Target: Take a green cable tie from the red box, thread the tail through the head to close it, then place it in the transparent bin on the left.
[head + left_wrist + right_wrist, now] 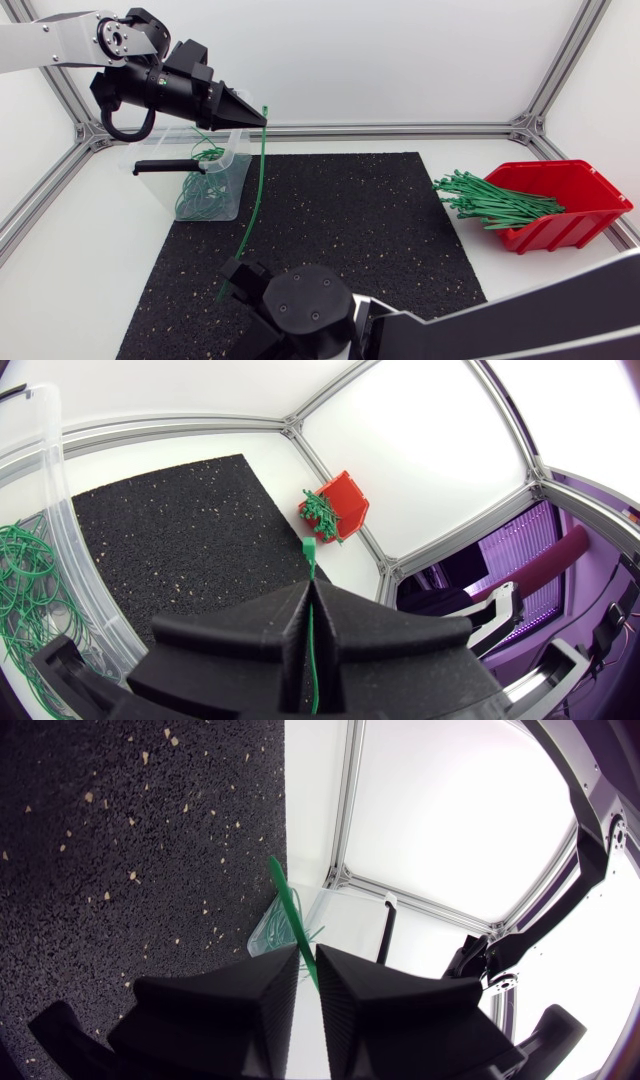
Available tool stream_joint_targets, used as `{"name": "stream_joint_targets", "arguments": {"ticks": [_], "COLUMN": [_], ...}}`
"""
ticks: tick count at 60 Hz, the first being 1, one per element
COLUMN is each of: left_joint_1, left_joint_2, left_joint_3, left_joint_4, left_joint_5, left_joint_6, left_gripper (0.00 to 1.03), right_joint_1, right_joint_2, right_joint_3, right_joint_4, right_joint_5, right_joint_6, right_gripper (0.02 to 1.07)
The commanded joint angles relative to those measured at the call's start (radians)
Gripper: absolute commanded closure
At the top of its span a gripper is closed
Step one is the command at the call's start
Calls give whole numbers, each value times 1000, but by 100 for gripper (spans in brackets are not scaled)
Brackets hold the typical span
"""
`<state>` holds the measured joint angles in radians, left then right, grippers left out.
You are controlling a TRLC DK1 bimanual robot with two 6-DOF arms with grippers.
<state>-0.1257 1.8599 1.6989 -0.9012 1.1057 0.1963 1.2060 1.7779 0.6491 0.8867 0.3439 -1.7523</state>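
My left gripper (258,119) hangs above the back left of the mat, shut on a green cable tie (259,190) just below its head. In the left wrist view the head (309,547) sticks out past the closed fingers. The tie hangs down to my right gripper (236,283) at the mat's front. In the right wrist view the tail (286,908) runs into the narrow gap between that gripper's (308,958) fingers, which stand slightly apart. The transparent bin (222,158) sits under the left arm with several closed ties (195,195) inside. The red box (575,200) lies at the right.
A black speckled mat (350,220) covers the middle of the white table. A bundle of green ties (490,200) spills out of the red box toward the mat. A black bar (165,167) rests on the bin's rim. Aluminium frame rails (400,128) run along the table's back edge.
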Motion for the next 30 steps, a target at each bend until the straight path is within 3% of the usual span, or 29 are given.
{"name": "stream_joint_targets", "arguments": {"ticks": [1, 30], "left_joint_1": [12, -8], "left_joint_2": [24, 24], "left_joint_3": [5, 4], "left_joint_4": [-19, -28], "left_joint_5": [25, 25], "left_joint_6": [17, 34], "left_gripper": [100, 100], "right_joint_1": [12, 15], "right_joint_2": [-31, -41], "right_joint_3": [14, 55], "right_joint_4": [6, -2], "right_joint_5": [6, 6], "right_joint_6": [-24, -27], "right_gripper": [88, 92]}}
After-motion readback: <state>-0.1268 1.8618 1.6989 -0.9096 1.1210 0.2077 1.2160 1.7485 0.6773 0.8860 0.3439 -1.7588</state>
